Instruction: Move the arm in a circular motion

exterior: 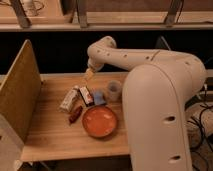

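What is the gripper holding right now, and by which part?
Nothing visible: the gripper, at the arm's tip, hangs bare above the table's back edge.

One view only; no second view shares the scene. The camera is set high, looking forward and down across the wooden table (pixel 50 135) toward the dark back wall. It stands close behind the arm (pixel 160 100), whose bulk fills the right foreground and extends leftward. The gripper (pixel 89 75) hangs at upper centre, over the table's far edge.
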Robot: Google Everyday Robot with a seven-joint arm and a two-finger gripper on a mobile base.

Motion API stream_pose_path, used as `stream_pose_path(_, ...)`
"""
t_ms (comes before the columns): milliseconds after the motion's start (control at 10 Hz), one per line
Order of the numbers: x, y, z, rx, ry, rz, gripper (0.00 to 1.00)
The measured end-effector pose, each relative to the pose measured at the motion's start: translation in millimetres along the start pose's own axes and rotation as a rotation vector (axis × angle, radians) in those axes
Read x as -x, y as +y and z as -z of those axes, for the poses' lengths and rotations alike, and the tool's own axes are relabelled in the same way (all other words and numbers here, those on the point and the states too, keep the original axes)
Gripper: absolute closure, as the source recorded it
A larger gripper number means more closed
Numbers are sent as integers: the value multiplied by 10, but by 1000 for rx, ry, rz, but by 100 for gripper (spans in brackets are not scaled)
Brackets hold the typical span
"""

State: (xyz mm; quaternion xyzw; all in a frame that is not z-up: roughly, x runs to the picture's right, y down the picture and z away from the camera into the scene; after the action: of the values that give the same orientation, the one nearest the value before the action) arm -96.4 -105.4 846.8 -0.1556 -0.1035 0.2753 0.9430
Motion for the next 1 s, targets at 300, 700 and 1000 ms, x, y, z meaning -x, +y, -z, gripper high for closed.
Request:
stream_pose_path(300, 207, 649, 94, 164, -61, 24, 20)
stream_pose_path(700, -392, 1042, 560, 241, -13, -57, 20)
stream_pose_path(1000, -1007, 884, 885, 161, 45, -158, 20)
